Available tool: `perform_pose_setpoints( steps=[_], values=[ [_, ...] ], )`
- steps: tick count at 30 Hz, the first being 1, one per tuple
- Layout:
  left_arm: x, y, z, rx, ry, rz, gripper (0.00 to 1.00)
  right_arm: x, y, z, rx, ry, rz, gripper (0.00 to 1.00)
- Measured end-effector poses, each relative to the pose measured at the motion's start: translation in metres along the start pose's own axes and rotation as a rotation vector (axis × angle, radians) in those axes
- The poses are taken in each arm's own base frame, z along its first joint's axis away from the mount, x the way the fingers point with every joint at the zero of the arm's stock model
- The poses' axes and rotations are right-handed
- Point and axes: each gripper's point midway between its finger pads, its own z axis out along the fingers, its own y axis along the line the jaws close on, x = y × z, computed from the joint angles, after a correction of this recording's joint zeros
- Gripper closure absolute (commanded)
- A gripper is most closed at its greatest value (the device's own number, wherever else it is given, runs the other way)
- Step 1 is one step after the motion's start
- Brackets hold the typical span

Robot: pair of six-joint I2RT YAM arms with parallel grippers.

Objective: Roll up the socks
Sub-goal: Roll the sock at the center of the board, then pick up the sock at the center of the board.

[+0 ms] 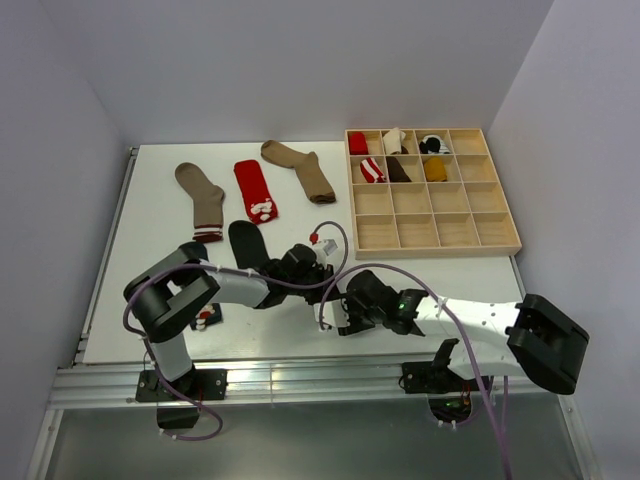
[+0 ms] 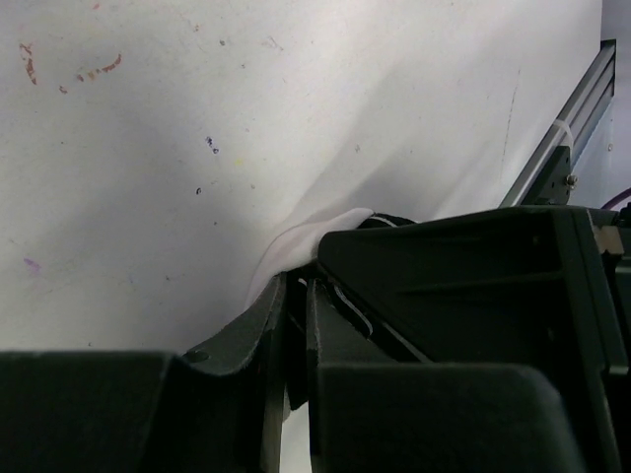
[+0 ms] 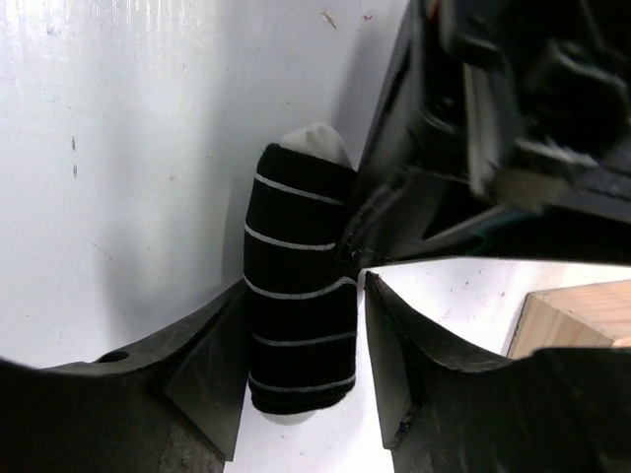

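Starting at the near edge, a metal rail carries both arm bases, and the white table begins just beyond it. Both arms reach inward and meet near the middle, a little in from that edge. The right gripper straddles the striped sock, which is rolled into a short tube lying on the table. One finger lies against the roll and the other sits just beside it, with a sliver of table showing lower down, so I cannot tell whether it squeezes. The left gripper is clenched on the roll's striped side, with fabric bulging out from between its nearly closed fingers, and it crowds right against the right gripper. A dark patterned sock lies flat, partly hidden under the left arm. Just beyond the grippers a black sock lies flat, close to the left arm. Farther back a tan sock, a red sock and a brown sock lie flat, apart from one another. Bare table shows between the right arm and the wooden tray, and along the left edge. The tray sits at the far right, its side near the table's right edge, with rolled socks in its back cells. White walls close in the left, back and right.
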Motion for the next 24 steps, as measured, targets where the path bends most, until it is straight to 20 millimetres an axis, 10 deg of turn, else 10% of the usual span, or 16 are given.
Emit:
perform_pose_setpoints(
  steps=[13, 24],
  values=[
    [0.001, 0.005, -0.005, 0.050, 0.120, -0.125, 0.94, -0.004, 0.001, 0.008, -0.062, 0.036, 0.013, 0.66],
    [0.001, 0.011, -0.015, 0.044, 0.154, -0.194, 0.67, -0.011, 0.001, 0.014, -0.120, 0.043, 0.053, 1.00]
  ],
)
